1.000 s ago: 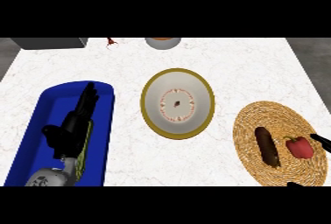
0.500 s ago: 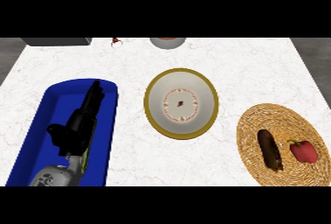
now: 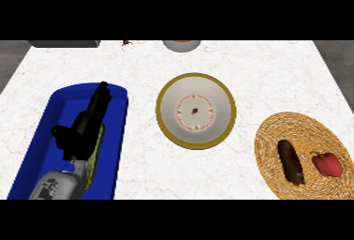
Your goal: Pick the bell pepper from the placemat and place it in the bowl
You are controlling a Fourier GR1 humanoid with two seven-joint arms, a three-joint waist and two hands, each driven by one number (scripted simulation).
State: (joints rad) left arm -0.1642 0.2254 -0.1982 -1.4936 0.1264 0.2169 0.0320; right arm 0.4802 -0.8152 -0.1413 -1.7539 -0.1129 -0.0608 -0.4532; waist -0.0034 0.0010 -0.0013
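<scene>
surface: white marbled counter [image 3: 145,61]
placemat: round woven straw placemat [image 3: 304,136], right side
pepper: red bell pepper [image 3: 327,163] on placemat, beside dark brown oblong item [image 3: 291,161]
bowl: cream gold-rimmed bowl [image 3: 195,111], centre
left hand [image 3: 86,126]: fingers straight, holding nothing, over blue tray [image 3: 41,140]

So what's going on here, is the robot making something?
Nothing is being held yet. The red bell pepper lies on the woven placemat at the right, beside a dark brown object. The bowl waits mid-counter. The left hand rests open over a blue tray; the right hand isn't visible.
</scene>
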